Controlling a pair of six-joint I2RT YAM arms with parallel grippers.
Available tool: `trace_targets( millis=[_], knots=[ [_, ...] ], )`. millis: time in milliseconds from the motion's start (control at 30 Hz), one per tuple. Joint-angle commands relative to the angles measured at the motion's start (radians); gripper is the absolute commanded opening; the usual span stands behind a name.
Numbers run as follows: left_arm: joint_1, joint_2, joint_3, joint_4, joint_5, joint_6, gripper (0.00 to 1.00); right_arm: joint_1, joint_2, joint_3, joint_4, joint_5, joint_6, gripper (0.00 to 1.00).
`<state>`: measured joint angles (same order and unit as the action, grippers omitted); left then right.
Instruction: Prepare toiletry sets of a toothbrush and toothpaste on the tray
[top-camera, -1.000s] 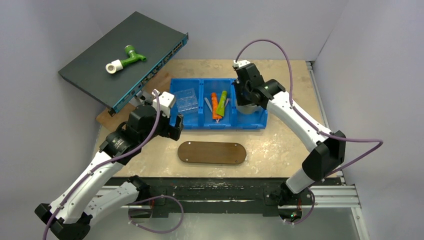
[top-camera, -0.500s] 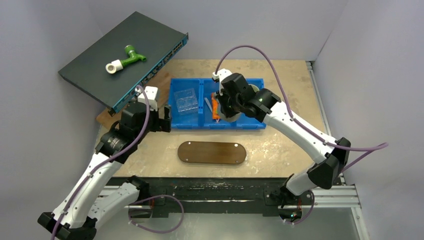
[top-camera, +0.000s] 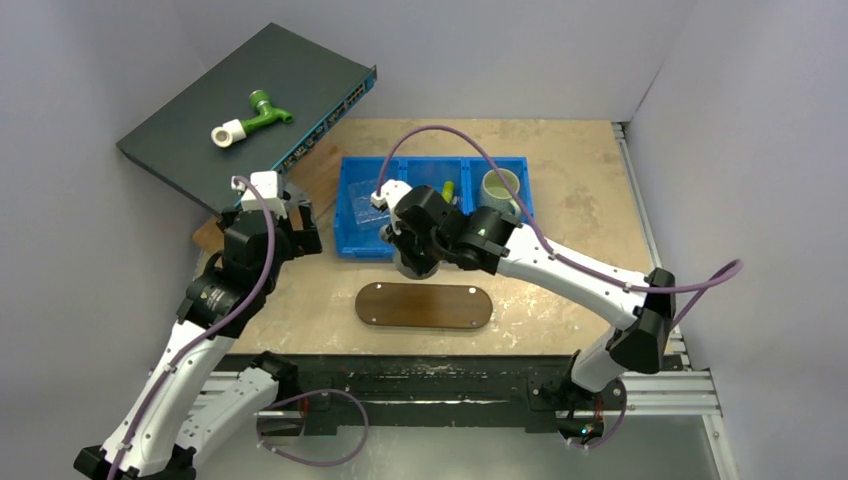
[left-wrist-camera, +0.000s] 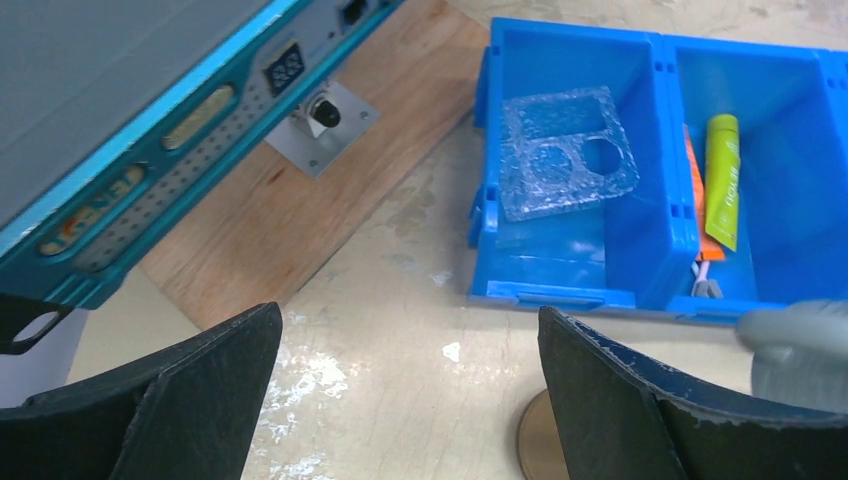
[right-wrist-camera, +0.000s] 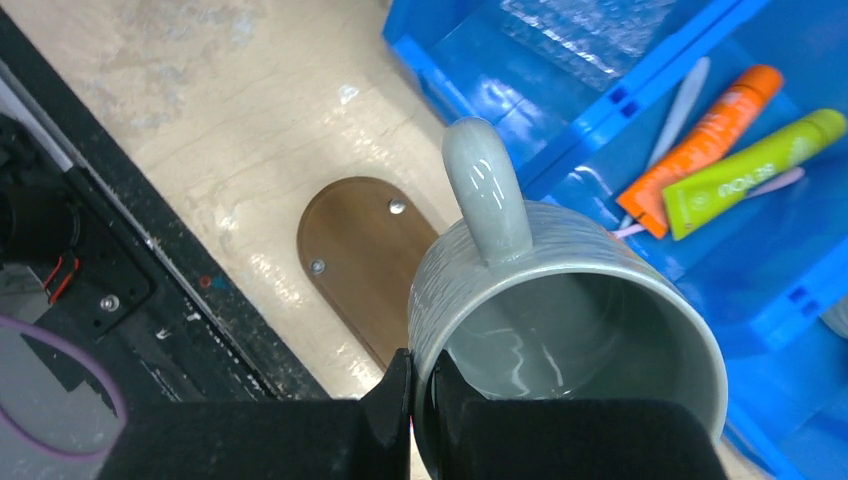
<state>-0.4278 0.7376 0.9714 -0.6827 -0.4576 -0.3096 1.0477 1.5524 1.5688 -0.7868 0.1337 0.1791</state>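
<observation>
My right gripper (right-wrist-camera: 420, 375) is shut on the rim of a grey mug (right-wrist-camera: 560, 310), which hangs over the front wall of the blue bin (right-wrist-camera: 590, 150) and the left end of the dark-brown oval tray (right-wrist-camera: 365, 260). In the bin's middle compartment lie an orange tube (right-wrist-camera: 710, 135), a lime-green tube (right-wrist-camera: 755, 170), a white toothbrush (right-wrist-camera: 680, 95) and the tip of a pink one (right-wrist-camera: 775, 182). My left gripper (left-wrist-camera: 410, 360) stands open over bare table left of the bin, holding nothing. From above, the tray (top-camera: 425, 305) lies empty in front of the bin.
A second mug (top-camera: 500, 187) stands in the bin's right compartment. A clear plastic piece (left-wrist-camera: 565, 150) lies in the left one. A dark network switch (top-camera: 250, 110) with a green-white tap fitting (top-camera: 250, 118) overhangs a wooden board (left-wrist-camera: 330, 190) at the back left.
My right arm swung left from the bin's right compartment with the grey mug, ending over the bin's front and the tray's left end. The left arm drew back to the left.
</observation>
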Motion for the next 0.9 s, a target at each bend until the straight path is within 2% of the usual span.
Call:
trace_targets(
  millis=[0,533,867],
  knots=[
    [0.011,-0.011,0.027,-0.006,-0.095,-0.05,1.0,0.053,0.017,0.04,0.104,-0.002,0.007,0.0],
    [0.017,-0.034,0.037,-0.077,-0.358,-0.19,1.0,0.133,0.172,0.085,0.135,-0.03,0.045,0.0],
    [0.017,-0.031,0.048,-0.101,-0.389,-0.214,1.0,0.149,0.265,0.156,0.115,-0.014,0.071,0.0]
  ],
)
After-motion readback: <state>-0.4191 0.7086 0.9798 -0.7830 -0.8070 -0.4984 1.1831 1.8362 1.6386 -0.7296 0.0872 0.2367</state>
